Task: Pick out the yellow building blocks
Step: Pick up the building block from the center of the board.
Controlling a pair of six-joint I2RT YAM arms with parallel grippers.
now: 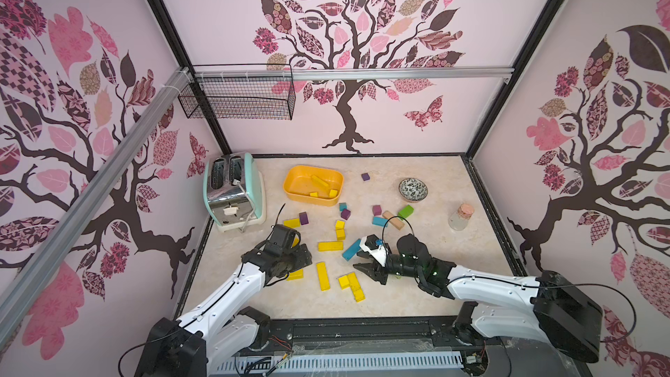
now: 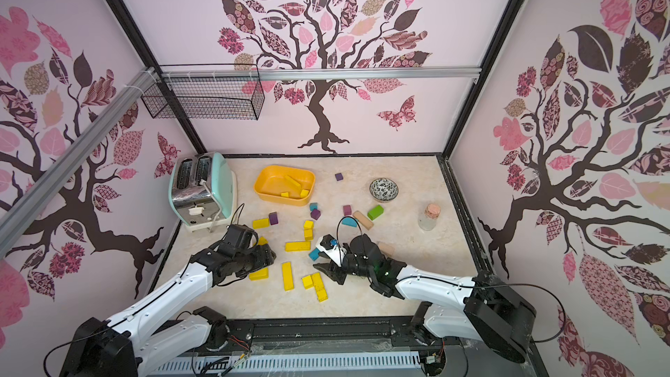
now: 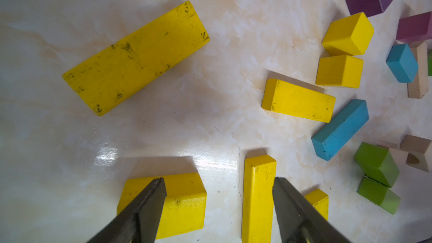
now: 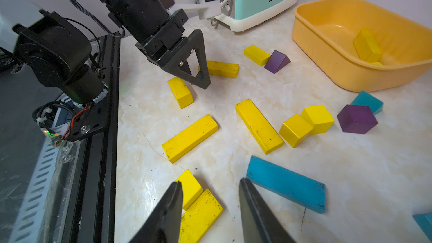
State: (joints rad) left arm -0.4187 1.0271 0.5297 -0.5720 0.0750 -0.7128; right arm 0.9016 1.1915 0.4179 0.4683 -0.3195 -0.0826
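We see yellow blocks [image 1: 330, 246] scattered on the table [image 1: 308, 306] between the arms, and a few in the tub [image 1: 290, 184]. Our left gripper [image 3: 219, 183] hangs over two blocks with its jaws apart. Our right gripper [image 4: 210, 182] is parted too and holds nothing.

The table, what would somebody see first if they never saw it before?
Probably the yellow building blocks, bright and scattered over the middle of the pale table. Behind them sits an orange-yellow tub with a few yellow blocks inside, beside a mint toaster at the back left. The left claw and the right claw hang open, low over the blocks.
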